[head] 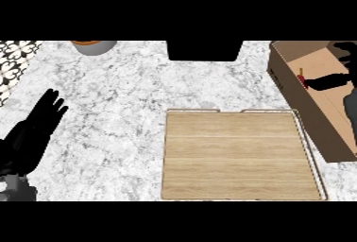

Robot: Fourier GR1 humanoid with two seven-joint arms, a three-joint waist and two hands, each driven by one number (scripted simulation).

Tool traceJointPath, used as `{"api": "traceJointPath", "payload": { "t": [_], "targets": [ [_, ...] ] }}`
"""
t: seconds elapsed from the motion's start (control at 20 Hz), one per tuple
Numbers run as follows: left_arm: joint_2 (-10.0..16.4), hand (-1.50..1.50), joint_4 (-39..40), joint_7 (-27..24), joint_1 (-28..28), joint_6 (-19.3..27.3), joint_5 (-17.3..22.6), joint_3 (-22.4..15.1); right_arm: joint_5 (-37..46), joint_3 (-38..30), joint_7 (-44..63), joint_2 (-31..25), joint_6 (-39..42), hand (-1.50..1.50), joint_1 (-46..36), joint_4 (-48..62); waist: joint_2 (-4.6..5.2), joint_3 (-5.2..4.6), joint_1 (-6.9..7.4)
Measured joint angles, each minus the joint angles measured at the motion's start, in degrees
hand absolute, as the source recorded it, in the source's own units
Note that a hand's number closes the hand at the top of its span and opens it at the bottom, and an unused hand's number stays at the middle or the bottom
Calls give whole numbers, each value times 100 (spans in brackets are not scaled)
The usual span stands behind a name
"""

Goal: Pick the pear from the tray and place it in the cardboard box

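My left hand [35, 127] rests open, fingers straight, at the tabletop's [111, 94] left edge. The wooden tray [237, 156] lies bare. My right hand [329, 82] is in the cardboard box [317, 125]; I cannot tell its grip.

Black left robot hand [36, 128], grey forearm [19, 190]

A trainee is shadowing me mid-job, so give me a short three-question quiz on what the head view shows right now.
1. True or false: something is lying on the wooden tray.
2. Where is the right hand? A) over the tray B) over the cardboard box C) at the view's left edge
3. Fill in: the left hand rests open, fingers up, at the view's ___ side.

Key: 1 false; 2 B; 3 left.
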Motion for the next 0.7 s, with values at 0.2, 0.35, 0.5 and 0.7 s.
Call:
{"api": "traceJointPath", "payload": {
  "t": [0.2, 0.35, 0.5, 0.7],
  "targets": [
    [-4, 0, 60, -45, 44, 15, -13, 47, -585, -511, -384, 159, -638, -150, 49, -258, 4, 18, -45],
    [-6, 0, 7, -13, 53, 46, -26, 55, -1069, -913, -573, 243, -969, -150, 87, -499, -1, 24, -71],
    [-10, 0, 99, -111, 55, 19, -21, 91, -1611, -1300, -757, 195, -995, -150, 181, -750, -4, 22, -101],
    [36, 0, 20, -5, 58, -17, 44, 138, -2214, -1651, -958, 45, -826, -150, 589, -1122, -8, 20, -107]
  ]
}}
